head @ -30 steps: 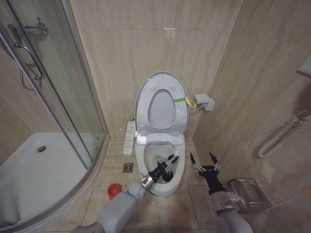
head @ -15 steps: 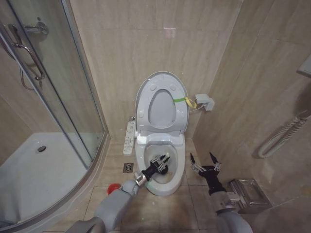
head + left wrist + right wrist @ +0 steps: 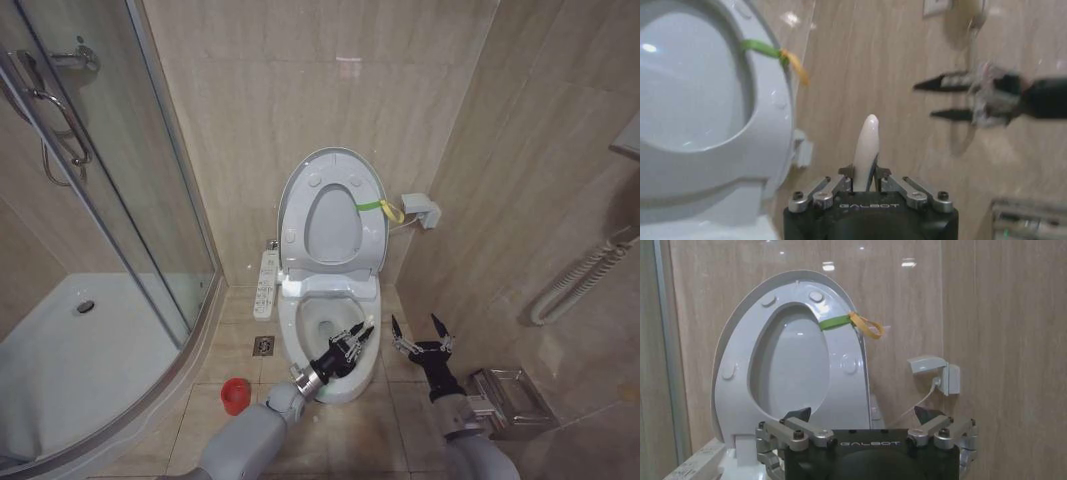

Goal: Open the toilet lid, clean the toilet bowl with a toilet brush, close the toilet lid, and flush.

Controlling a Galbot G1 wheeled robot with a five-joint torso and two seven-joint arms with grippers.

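The robot's left claw point(image 3: 349, 349) hangs over the front right part of the toilet bowl point(image 3: 300, 320), its fingers clamped on the toilet brush point(image 3: 866, 150); the left wrist view shows the slim pale handle rising from between the closed fingers, while the brush head cannot be made out. Just to the right of the bowl, above the floor tiles, the right claw point(image 3: 420, 336) hovers with its two dark fingers spread well apart and nothing between them. On the floor to the left of the bowl stands the small red holder point(image 3: 234, 394), near a square floor drain point(image 3: 264, 346). A metal rack point(image 3: 510, 402) sits low against the right-hand wall. Behind the bowl, the toilet lid point(image 3: 372, 190) stands upright against the back wall, the seat ring point(image 3: 333, 225) raised with it, and a yellow-green strap point(image 3: 380, 208) hangs from its right edge. A narrow white button panel point(image 3: 266, 282) lies along the bowl's left side. Farther left is the glass shower door point(image 3: 120, 180) with its curved white tray point(image 3: 70, 350).
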